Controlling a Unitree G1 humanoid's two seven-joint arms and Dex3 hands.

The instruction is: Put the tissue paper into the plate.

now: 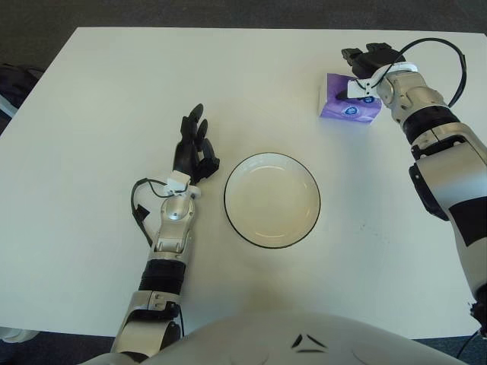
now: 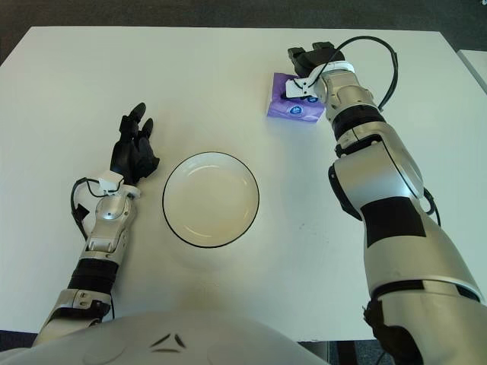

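The tissue pack (image 1: 347, 106) is a small purple packet lying on the white table at the far right. My right hand (image 1: 364, 58) is at the pack's far top edge, its black fingers spread over that edge without closing around it. The plate (image 1: 272, 201) is white with a dark rim and nothing in it; it sits in the middle of the table, nearer to me and to the left of the pack. My left hand (image 1: 195, 145) shows just left of the plate, fingers extended and holding nothing.
The white table (image 1: 91, 114) reaches to the far edge just behind the right hand. A black cable (image 1: 459, 53) loops above the right wrist. Dark floor lies beyond the table's edges.
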